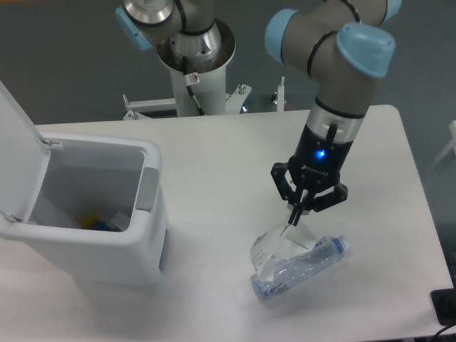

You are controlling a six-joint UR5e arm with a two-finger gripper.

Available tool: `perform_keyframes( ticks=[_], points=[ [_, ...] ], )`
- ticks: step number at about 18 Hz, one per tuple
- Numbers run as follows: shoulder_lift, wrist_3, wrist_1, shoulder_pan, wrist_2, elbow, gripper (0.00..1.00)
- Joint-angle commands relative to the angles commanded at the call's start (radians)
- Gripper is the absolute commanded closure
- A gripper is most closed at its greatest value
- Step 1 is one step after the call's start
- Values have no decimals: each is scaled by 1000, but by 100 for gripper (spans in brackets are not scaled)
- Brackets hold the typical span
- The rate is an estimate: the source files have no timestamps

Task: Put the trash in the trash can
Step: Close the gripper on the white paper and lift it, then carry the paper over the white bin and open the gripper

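A crumpled white wrapper [276,244] hangs from my gripper [296,215], which is shut on its top corner above the table. The wrapper's lower part overlaps the crushed clear plastic bottle [299,268] with a blue cap, which lies on the table at the front right. The white trash can [92,214] stands at the left with its lid [16,149] flipped up and open. Some blue and yellow items lie at its bottom.
The robot's base column [194,57] rises at the table's back edge. A dark object [445,306] sits at the far right corner of the view, off the table.
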Motion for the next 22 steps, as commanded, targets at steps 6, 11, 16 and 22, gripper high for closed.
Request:
perform_keyframes(
  ticks=[6,11,16,22],
  points=[
    [80,-51,-2,-35,-126,-3,100],
    [149,-103,0,-113,-187,-46,100],
    [252,-96,15,-173,-184,-168,100],
    [278,-95,34,-232,-177,-225,80]
  ],
)
